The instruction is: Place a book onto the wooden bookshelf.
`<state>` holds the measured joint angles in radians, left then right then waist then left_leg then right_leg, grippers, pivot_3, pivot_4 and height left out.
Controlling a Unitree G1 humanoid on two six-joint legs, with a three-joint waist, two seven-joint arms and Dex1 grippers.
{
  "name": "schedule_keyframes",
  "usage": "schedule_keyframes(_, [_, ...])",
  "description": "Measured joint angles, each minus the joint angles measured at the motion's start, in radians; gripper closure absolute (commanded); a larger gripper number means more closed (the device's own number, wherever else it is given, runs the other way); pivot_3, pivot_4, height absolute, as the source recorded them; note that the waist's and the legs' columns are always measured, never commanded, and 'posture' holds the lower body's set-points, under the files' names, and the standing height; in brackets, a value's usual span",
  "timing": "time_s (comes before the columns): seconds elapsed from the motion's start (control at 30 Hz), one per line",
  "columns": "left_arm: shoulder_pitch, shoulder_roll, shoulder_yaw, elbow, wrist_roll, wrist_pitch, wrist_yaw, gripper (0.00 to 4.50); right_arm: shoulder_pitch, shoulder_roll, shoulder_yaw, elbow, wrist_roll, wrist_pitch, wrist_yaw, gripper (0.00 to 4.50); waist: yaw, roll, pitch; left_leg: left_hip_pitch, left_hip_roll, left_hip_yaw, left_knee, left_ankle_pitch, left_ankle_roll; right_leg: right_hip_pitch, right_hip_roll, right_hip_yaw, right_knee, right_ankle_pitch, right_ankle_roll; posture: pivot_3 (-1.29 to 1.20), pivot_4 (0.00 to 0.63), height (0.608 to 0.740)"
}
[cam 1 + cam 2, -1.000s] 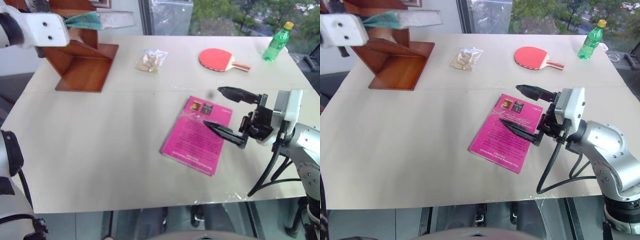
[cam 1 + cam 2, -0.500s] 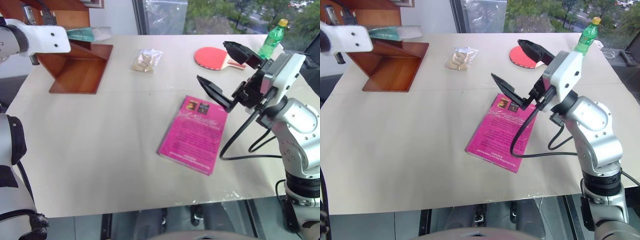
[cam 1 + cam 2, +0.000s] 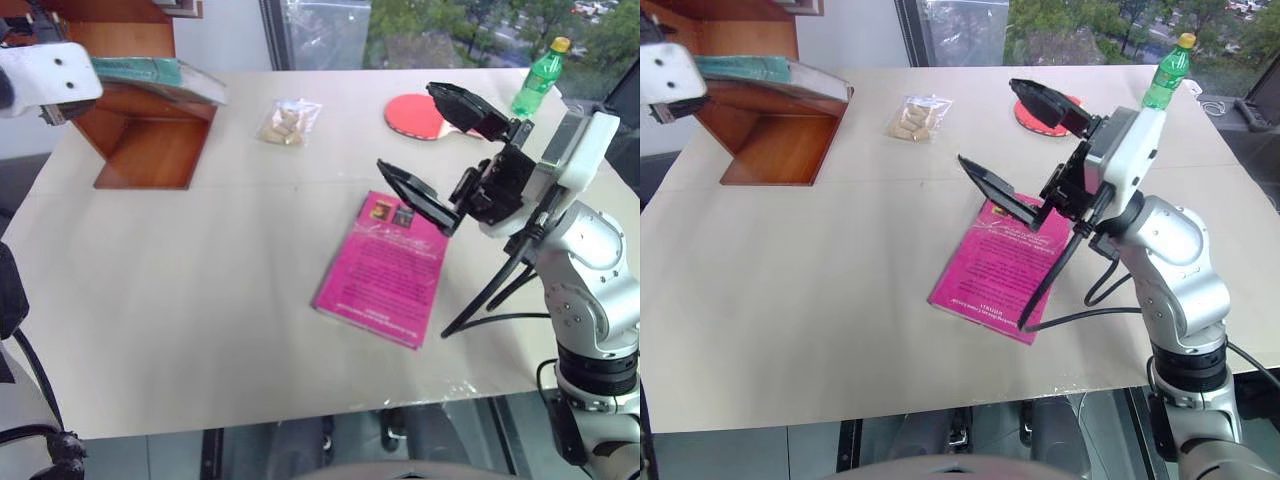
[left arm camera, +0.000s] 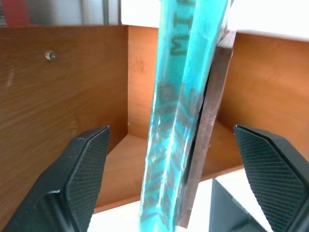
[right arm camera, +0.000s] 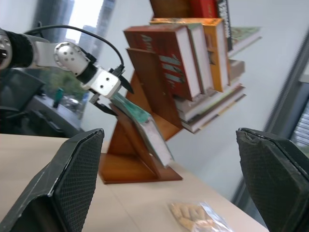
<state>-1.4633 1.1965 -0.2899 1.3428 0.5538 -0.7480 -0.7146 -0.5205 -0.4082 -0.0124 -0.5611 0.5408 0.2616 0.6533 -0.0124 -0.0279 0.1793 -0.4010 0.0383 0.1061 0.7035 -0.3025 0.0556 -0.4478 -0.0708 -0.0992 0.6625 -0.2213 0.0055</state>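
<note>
**Teal book on the shelf board, both grippers spread wide**

Far left, the left gripper points level into the wooden bookshelf, a zigzag of flat, smooth reddish-brown boards. Its two black, cross-hatched fingers stand wide apart, touching nothing. Between them, edge-on, is the book: thin, glossy teal, plastic-wrapped, with faint dark lettering. It lies flat against a sloping board, one end jutting past the board's edge.

Right of that hand, on the matte cream table, sits a clear crinkled bag of pale snacks. Nearer the right gripper, a flat magenta book lies just below its lower finger, and a red round table tennis paddle shows behind its upper finger. That gripper tilts upward and points leftward, its textured fingers spread fully, empty, raised off the table. A green plastic bottle with a yellow cap stands beyond it.
</note>
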Motion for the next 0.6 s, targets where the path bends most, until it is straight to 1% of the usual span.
schedule_keyframes(0.03, [0.033,0.011,0.052,-0.007,-0.07,-0.028,-0.079,0.09,-0.008,0.0,0.0,0.0,0.01,0.0,0.008,0.0,0.0,0.0,0.0,0.0,0.0,0.0,0.0,0.0,0.0,0.0,0.0,0.0,0.0,0.0,0.0,0.0,0.15,0.74])
schedule_keyframes(0.07, [0.042,0.013,0.068,-0.008,-0.092,-0.037,-0.105,0.09,-0.009,-0.001,0.0,0.0,0.014,0.0,0.011,0.0,0.0,0.0,0.0,0.0,0.0,0.001,0.0,0.0,0.0,0.0,0.0,0.0,0.0,0.0,0.0,0.0,0.15,0.74])
schedule_keyframes(0.13, [0.127,0.018,0.18,-0.044,-0.261,-0.063,-0.297,0.09,-0.013,-0.009,-0.002,0.001,0.031,0.001,0.026,0.0,-0.001,0.0,0.0,0.001,0.001,0.001,0.001,0.0,0.0,0.0,0.0,0.0,0.001,0.0,0.0,0.0,0.15,0.74])
schedule_keyframes(0.17, [0.195,0.015,0.252,-0.092,-0.382,-0.05,-0.413,0.09,-0.013,-0.016,-0.003,0.001,0.04,0.003,0.035,0.0,-0.001,0.0,0.0,0.001,0.001,0.001,0.002,0.0,0.0,0.0,0.0,0.0,0.001,0.0,0.0,0.0,0.15,0.74])
schedule_keyframes(0.2, [0.231,0.011,0.288,-0.126,-0.44,-0.036,-0.457,0.09,-0.013,-0.018,-0.003,0.001,0.044,0.004,0.038,0.0,0.0,0.0,0.0,0.001,0.001,0.001,0.002,0.0,0.0,0.001,0.0,0.0,0.001,0.0,0.0,0.0,0.15,0.74])
schedule_keyframes(0.23, [0.368,-0.006,0.381,-0.281,-0.597,0.052,-0.538,0.09,-0.014,-0.023,-0.004,0.003,0.049,0.009,0.042,0.0,-0.001,0.002,-0.001,0.002,0.001,-0.001,0.002,0.0,0.0,0.002,-0.001,0.001,0.001,0.0,0.0,0.0,0.15,0.74])
schedule_keyframes(0.27, [0.503,-0.038,0.448,-0.448,-0.731,0.133,-0.572,0.09,-0.013,-0.03,-0.007,0.007,0.054,0.012,0.045,0.0,0.0,0.003,-0.001,0.003,0.001,-0.002,0.002,0.0,0.0,0.003,-0.005,0.002,0.002,0.0,0.0,0.0,0.15,0.74])
schedule_keyframes(0.3, [0.719,-0.094,0.532,-0.737,-0.89,0.302,-0.521,0.09,-0.017,-0.037,-0.004,0.014,0.056,0.017,0.049,0.0,-0.001,0.006,-0.002,0.002,0.001,-0.002,0.002,0.0,0.0,0.003,-0.009,0.004,0.001,0.001,0.0,0.0,0.15,0.74])
schedule_keyframes(0.33, [0.842,-0.157,0.552,-0.922,-0.982,0.406,-0.473,0.09,-0.016,-0.044,-0.007,0.021,0.057,0.018,0.054,0.0,0.0,0.006,-0.002,0.003,0.0,-0.004,0.003,0.0,0.0,0.005,-0.011,0.004,0.002,0.0,0.0,0.0,0.15,0.74])
schedule_keyframes(0.37, [0.952,-0.203,0.564,-1.074,-1.045,0.503,-0.408,0.09,-0.019,-0.046,-0.003,0.023,0.057,0.021,0.058,0.0,-0.001,0.006,-0.002,0.003,0.0,-0.005,0.003,0.0,0.0,0.005,-0.01,0.002,0.001,0.001,0.0,0.0,0.15,0.74])
schedule_keyframes(0.43, [1.108,-0.3,0.553,-1.318,-1.14,0.673,-0.283,0.09,-0.018,-0.056,-0.003,0.026,0.057,0.026,0.063,0.0,-0.001,0.004,-0.002,0.003,0.0,-0.005,0.003,0.0,0.0,0.005,-0.008,0.002,0.002,0.001,0.0,0.0,0.15,0.74])
schedule_keyframes(0.5, [1.192,-0.357,0.557,-1.475,-1.19,0.796,-0.155,0.09,-0.014,-0.076,-0.004,0.025,0.058,0.041,0.063,0.0,-0.001,0.004,-0.002,0.004,0.001,-0.006,0.004,0.0,0.0,0.006,-0.007,0.002,0.002,0.001,0.0,0.0,0.15,0.74])
schedule_keyframes(0.53, [1.227,-0.407,0.553,-1.56,-1.218,0.853,-0.084,0.09,0.002,-0.104,-0.008,0.023,0.058,0.055,0.063,0.0,0.002,0.006,-0.003,0.007,0.0,-0.006,0.003,0.0,0.0,0.009,-0.007,0.002,0.003,0.001,0.0,0.0,0.15,0.74])
schedule_keyframes(0.6, [1.291,-0.477,0.527,-1.644,-1.224,0.914,0.002,0.09,0.056,-0.151,-0.022,0.015,0.054,0.081,0.063,0.0,0.007,0.007,-0.004,0.011,0.0,-0.007,0.003,0.0,0.0,0.014,-0.005,0.001,0.002,0.001,-0.001,0.0,0.15,0.74])
